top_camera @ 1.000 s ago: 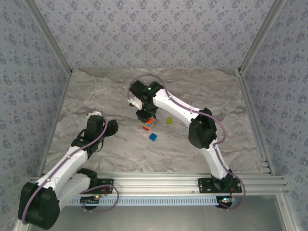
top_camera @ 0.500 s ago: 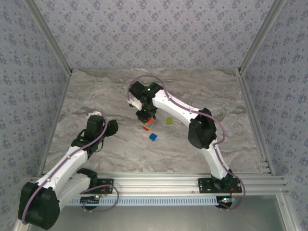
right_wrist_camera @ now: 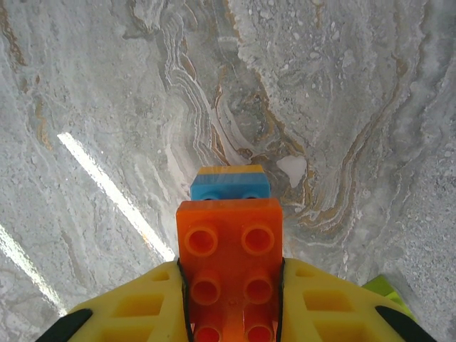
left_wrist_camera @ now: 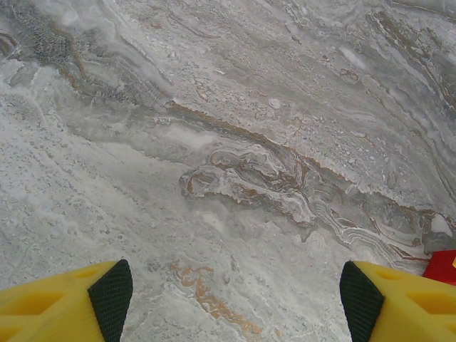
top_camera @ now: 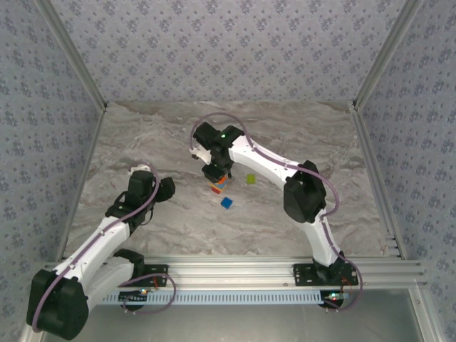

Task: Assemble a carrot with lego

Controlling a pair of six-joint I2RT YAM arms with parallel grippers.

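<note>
Right wrist view: the right gripper (right_wrist_camera: 229, 313) jaws pinch an orange brick (right_wrist_camera: 229, 256), its long axis running up the frame. The part-built carrot (right_wrist_camera: 229, 183) lies on the table (right_wrist_camera: 85, 85) directly ahead at centre frame; contact cannot be confirmed. The left gripper (left_wrist_camera: 235, 299) jaws are spread, farther off.

An orange brick (right_wrist_camera: 229, 263), a blue brick (right_wrist_camera: 229, 189) (table (right_wrist_camera: 107, 85): grey-veined marble).

The right arm (top_camera: 263, 160) has swung a little to the right at the elbow. Its elbow (top_camera: 305, 198) now lies nearer the right edge of the desk (top_camera: 349, 164), but the wrist (top_camera: 216, 137) has hardly moved.
</note>
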